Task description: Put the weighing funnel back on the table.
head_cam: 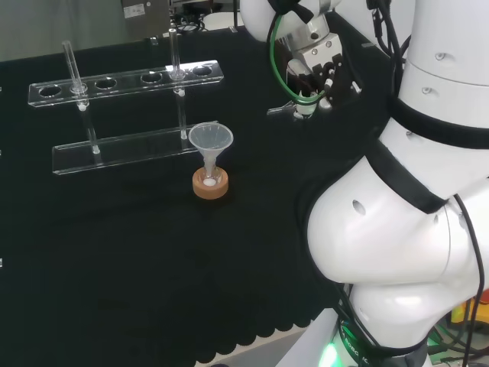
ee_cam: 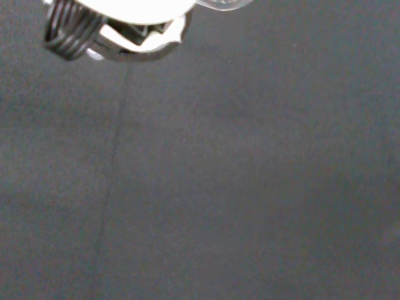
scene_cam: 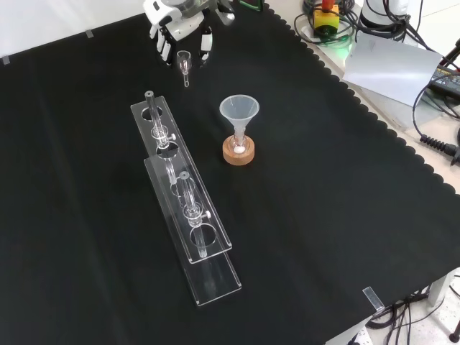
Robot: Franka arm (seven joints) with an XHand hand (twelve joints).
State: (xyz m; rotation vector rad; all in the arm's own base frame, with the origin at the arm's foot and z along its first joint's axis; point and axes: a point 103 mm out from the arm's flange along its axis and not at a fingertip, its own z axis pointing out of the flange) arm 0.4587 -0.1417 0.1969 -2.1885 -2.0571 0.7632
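Front view: hand (scene_cam: 183,32) at the top edge of the tabletop (scene_cam: 323,215), fingers (scene_cam: 205,50) pointing down at the cloth.
Hand state: fingers curled either side of the weighing funnel (scene_cam: 185,66), apparently pinching its wide end.
Funnel position: directly under the fingertips, between them, not beside the hand.
Long axis: the stem points away from the palm. That is down-picture in the front view and leftward in the head view (head_cam: 284,109), roughly level.
Height: the stem is well clear of the cloth.
Landing spot: wrist view shows bare cloth beneath.
Clearance: rack (scene_cam: 183,208) end is near the stem tip, and the big funnel (scene_cam: 239,111) is well apart.
Next move (judgement): short straight lowering, then spread the fingers. No sideways travel needed.
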